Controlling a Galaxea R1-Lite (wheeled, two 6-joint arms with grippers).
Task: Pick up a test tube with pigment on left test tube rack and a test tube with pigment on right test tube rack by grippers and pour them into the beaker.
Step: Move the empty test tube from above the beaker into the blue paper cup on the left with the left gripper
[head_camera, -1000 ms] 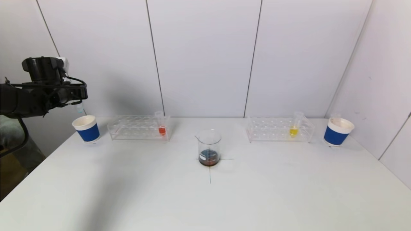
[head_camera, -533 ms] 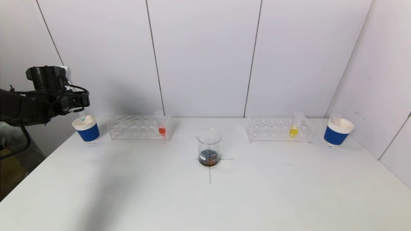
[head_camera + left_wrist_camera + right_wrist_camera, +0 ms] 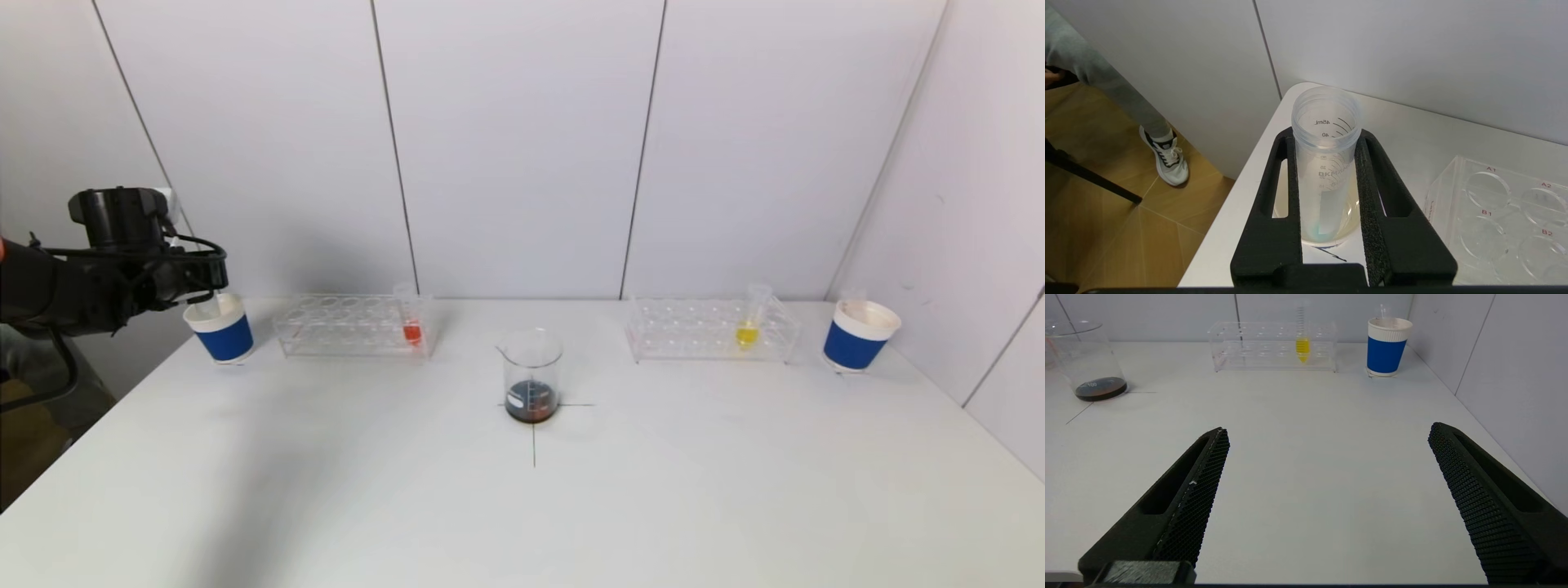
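Light: bright, even, from overhead.
Shadows: a soft grey one falls across the tabletop point(image 3: 269, 490) and wall point(image 3: 326, 245) at left.
Focus: sharp, no glare.

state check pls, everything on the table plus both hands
left hand: shut on emptied tube, lowering it into left cup
right hand: open, empty
beaker: upright, dark liquid
left rack: one red tube
right rack: one yellow tube
right cup: upright
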